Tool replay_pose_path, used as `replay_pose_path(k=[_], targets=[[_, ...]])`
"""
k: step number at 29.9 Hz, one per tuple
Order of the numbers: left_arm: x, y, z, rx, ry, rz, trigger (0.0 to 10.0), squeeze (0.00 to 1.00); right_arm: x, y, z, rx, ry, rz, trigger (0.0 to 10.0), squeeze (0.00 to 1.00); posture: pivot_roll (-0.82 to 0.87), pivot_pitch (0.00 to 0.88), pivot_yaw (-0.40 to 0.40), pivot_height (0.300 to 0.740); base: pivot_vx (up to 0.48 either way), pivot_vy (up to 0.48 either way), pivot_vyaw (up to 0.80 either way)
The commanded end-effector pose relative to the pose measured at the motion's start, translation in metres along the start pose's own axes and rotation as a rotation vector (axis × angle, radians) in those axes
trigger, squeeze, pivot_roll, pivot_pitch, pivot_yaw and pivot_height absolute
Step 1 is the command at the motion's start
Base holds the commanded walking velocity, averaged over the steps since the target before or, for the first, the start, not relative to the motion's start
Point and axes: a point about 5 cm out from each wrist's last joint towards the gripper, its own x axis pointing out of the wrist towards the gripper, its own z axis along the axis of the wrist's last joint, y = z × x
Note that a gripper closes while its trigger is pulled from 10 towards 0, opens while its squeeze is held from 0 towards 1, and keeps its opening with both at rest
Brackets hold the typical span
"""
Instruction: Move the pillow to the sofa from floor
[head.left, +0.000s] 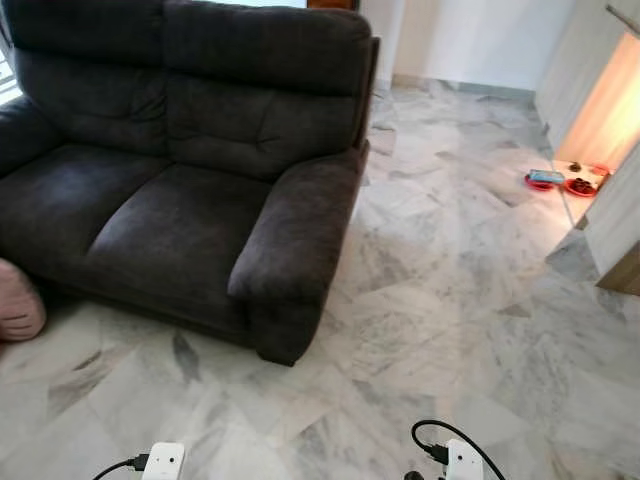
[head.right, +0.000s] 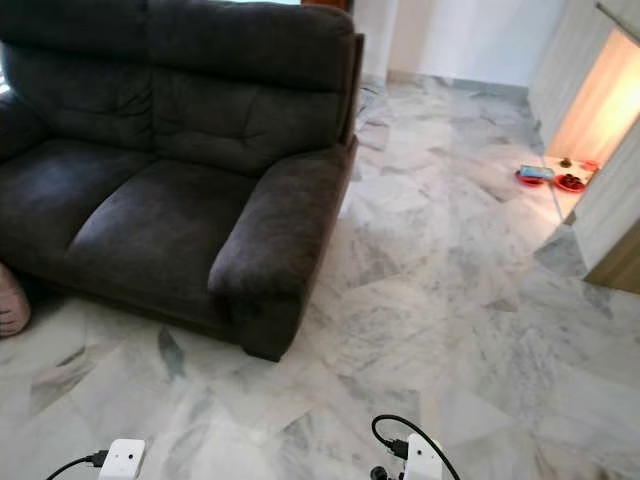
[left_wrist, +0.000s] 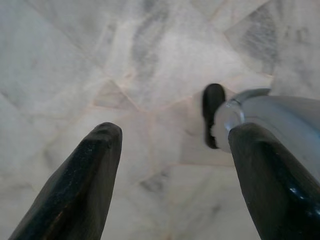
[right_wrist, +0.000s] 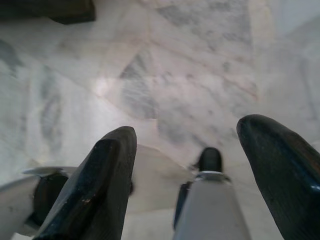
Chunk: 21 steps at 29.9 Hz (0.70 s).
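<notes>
Ahead, in the left eye view, a dark grey two-seat sofa (head.left: 190, 170) stands on pale veined marble floor (head.left: 440, 300), and the pillow (head.left: 18, 300) — pink, soft and rounded, with stitched creases, cut off by the frame edge — lies on the floor at the sofa's front left corner, touching its base. Two red dishes (head.left: 560, 182) sit far off by a lit doorway. In the right eye view the same pillow (head.right: 10, 298) shows as a thin pink sliver against the sofa front. Along the left wrist view, the left gripper (left_wrist: 170, 165) hangs over bare marble, fingers spread wide, holding nothing. Likewise in the right wrist view the right gripper (right_wrist: 187, 165) — fingers well apart, empty — hangs above the floor.
</notes>
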Motion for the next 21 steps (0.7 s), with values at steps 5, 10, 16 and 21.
replay_pose_path(k=[5,10,16,21], targets=[[0.0003,-0.0026,-0.0004,-0.007,0.003,-0.006,10.0,0.0,-0.0017,-0.006,-0.006,0.017,0.02,-0.021,10.0,0.0,0.01,0.0,-0.04,0.74,0.0,0.48,0.0],[0.0003,-0.0026,-0.0006,-0.009,0.004,-0.006,10.0,0.0,-0.0017,-0.006,-0.0056,0.003,0.019,-0.02,10.0,0.0,0.01,0.0,-0.04,0.74,0.0,0.48,-0.56],[0.0004,-0.0031,-0.0004,-0.008,0.004,-0.008,10.0,0.0,-0.0017,-0.0064,-0.0049,0.019,0.009,-0.023,10.0,0.0,0.0,0.0,-0.043,0.74,0.0,0.48,0.0],[0.0004,-0.0034,-0.0006,-0.014,0.003,-0.008,10.0,0.0,-0.0018,-0.0069,-0.0051,0.017,0.011,-0.025,10.0,0.0,0.0,0.0,-0.044,0.74,0.0,0.48,0.0]])
